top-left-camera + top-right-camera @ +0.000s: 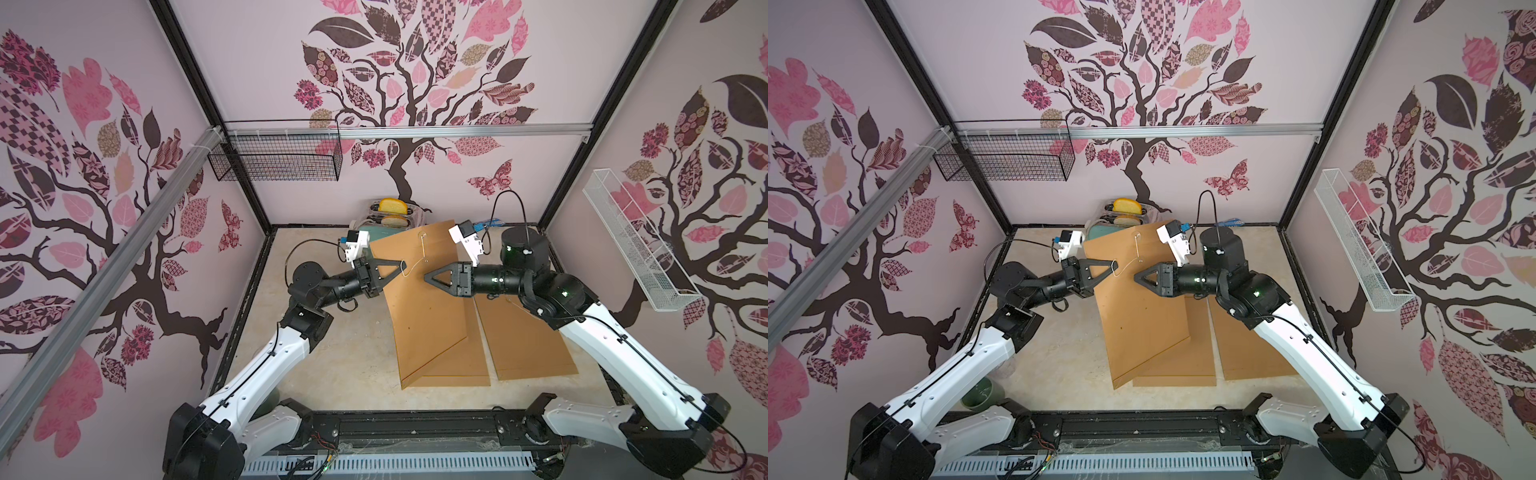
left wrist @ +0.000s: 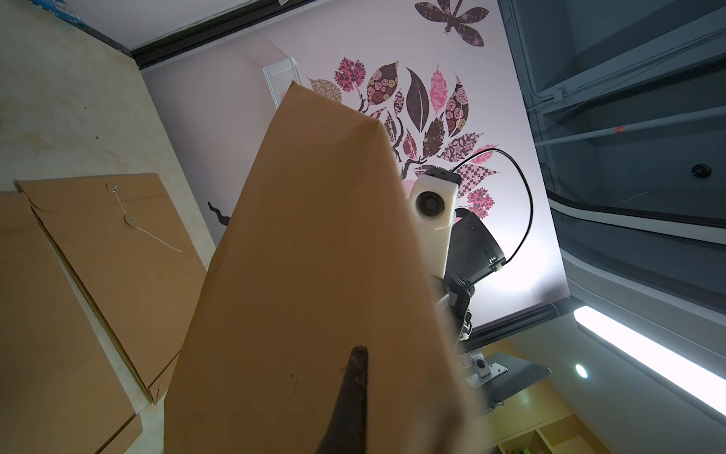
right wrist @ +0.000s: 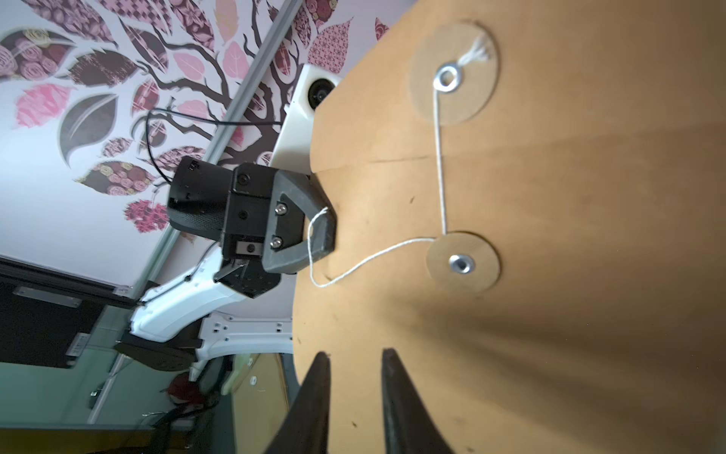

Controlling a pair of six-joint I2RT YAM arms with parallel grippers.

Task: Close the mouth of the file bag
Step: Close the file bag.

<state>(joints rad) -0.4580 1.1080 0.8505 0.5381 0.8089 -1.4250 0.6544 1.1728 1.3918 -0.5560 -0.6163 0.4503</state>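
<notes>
Item, file bag (image 1: 424,299): mouth end raised off the table (image 1: 332,353), because my left pincer (image 1: 399,265) was clamped shut on its side edge with the string (image 3: 440,157) end caught at the tip. This turned the tie face toward my right pincer (image 1: 428,276), which hung just off that face, narrowly parted and empty, placed, I judged, to take the string. Item, views: the right wrist view alone showed the string running from the tied disc (image 3: 453,74) to the free disc (image 3: 463,263) rim, no full turn visible; the left wrist view alone showed the bag's plain back with one of my fingers (image 2: 351,393) on it.
</notes>
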